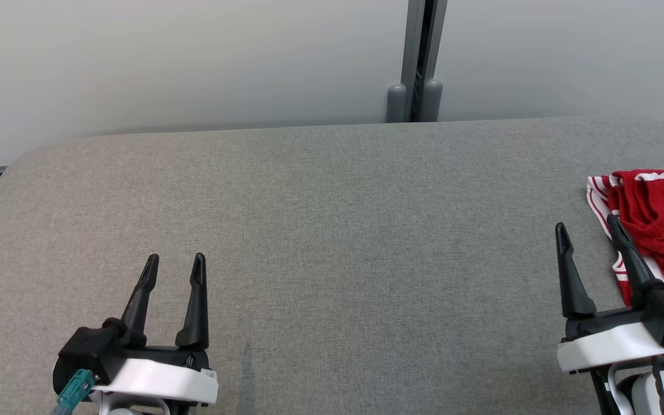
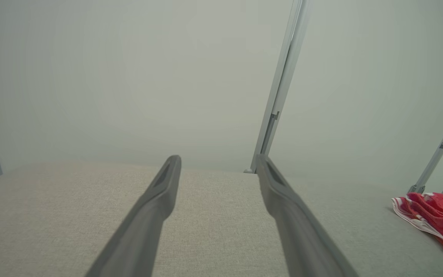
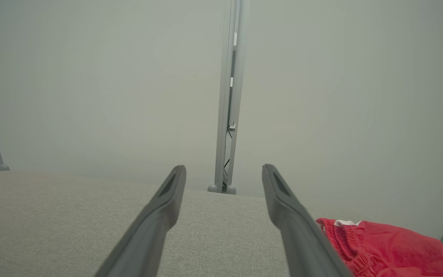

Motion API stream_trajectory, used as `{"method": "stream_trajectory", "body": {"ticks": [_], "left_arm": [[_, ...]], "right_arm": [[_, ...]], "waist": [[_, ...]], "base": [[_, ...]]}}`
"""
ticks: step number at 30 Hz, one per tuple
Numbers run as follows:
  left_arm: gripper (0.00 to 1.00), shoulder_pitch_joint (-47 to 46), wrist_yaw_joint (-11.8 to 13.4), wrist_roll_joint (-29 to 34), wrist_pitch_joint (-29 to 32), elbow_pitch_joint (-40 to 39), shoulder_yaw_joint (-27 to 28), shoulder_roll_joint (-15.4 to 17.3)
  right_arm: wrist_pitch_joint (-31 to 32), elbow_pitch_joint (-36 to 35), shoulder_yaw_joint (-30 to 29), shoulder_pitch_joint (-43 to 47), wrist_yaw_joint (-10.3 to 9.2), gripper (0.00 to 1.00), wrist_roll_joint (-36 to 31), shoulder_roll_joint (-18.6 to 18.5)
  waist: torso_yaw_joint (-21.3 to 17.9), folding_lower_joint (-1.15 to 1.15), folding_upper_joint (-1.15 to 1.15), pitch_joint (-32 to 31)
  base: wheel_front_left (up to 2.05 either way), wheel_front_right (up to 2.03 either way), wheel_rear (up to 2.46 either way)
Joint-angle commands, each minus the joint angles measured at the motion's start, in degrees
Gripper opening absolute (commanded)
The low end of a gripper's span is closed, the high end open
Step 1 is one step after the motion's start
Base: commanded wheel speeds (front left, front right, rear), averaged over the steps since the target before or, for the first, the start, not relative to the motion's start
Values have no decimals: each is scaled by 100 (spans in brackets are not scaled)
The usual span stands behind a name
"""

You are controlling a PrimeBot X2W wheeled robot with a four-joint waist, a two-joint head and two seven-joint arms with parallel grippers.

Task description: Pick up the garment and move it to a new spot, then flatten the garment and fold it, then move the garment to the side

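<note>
One garment [image 1: 655, 213], red w/ white stripes, lies bunched at the far right edge of the grey worktop [image 1: 332, 230]. The frame cuts it off, so I can't tell its full extent. The part I see runs long front-to-back along that edge.

The right end effector [image 1: 587, 223] is nearer by a lot, and the garment sits just to its right. Its outer finger overlaps the striped hem in the head view; hovering well above, not touching. The left end effector [image 1: 176, 257] is well apart from the garment, over on the left side of the worktop. Both are spread wide, w/ nothing between the fingers of either.

Count: 1 garment, 2 end effectors, 1 worktop.

My read: cloth at the side w/ both arms free fits a garment waiting for pickup, or one folded and set aside. The folds aren't clear enough for me to call it. Any reach for it would suit the right arm, going rightward.
</note>
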Motion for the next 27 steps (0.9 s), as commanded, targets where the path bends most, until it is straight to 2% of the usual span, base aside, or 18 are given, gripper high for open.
{"method": "stream_trajectory", "body": {"ticks": [1,27], "left_arm": [[100,8,-24,-35,5,-21,-8,25],[100,1,-54,-283,5,69,-88,24]], "right_arm": [[-25,-36,-16,1,-2,100,-50,-10],[-25,-81,39,-88,-2,100,-37,-16]], "waist": [[11,0,0,15],[117,0,0,98]], "base": [[0,0,0],[0,0,0]]}}
